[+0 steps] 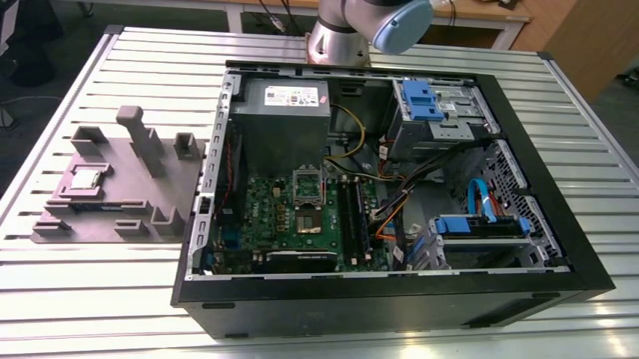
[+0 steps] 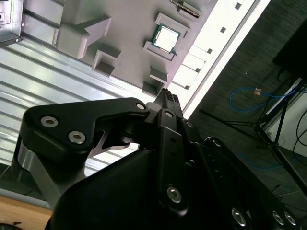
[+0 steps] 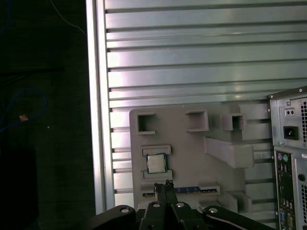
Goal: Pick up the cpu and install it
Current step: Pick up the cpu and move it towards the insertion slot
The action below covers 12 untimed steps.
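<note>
- Silver-topped and square, the cpu [image 3: 154, 163] lies flat in a shallow recess of the grey holder plate [image 3: 192, 158]. It sits near the plate's edge farthest from the open computer case [image 1: 559, 247].
- That plate rests on the slatted aluminium table [image 3: 192, 57], beside the case on the exterior view's left. The chip is well apart from the green motherboard [image 1: 269, 202] inside the case.
- I judge the step in hand to be the approach for the pick. Nothing has been lifted, and the chip is not on the board.
- My gripper [image 3: 163, 184] hangs above the plate, clear of it and of the chip. In both wrist views it lines up close to the cpu's recess.
- My jaws are pressed together, tip against tip, with nothing between them and nothing touched.
- As I see it, the pick calls for the jaws to part wider than the chip. They would then need to come down square over it, one finger on each opposite edge.
</note>
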Motion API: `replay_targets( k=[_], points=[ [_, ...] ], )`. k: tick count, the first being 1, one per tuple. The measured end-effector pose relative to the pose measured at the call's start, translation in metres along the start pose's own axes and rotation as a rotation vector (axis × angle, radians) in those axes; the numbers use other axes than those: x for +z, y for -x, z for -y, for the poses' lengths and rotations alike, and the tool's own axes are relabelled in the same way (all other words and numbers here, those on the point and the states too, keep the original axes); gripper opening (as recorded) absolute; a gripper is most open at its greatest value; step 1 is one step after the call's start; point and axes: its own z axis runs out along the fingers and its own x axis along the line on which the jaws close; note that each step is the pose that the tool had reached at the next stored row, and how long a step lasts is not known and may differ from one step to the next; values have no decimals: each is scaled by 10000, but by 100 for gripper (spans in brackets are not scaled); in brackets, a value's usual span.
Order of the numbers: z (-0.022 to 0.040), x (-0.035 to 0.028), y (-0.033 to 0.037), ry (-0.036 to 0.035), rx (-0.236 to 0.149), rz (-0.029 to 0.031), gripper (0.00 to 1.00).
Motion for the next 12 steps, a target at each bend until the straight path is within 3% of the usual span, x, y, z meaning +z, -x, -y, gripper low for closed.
replay_targets(
  k=[9,12],
  points=[
    [0,0,-1,0,0,0,10],
    [0,0,-1,0,0,0,16]
  ],
)
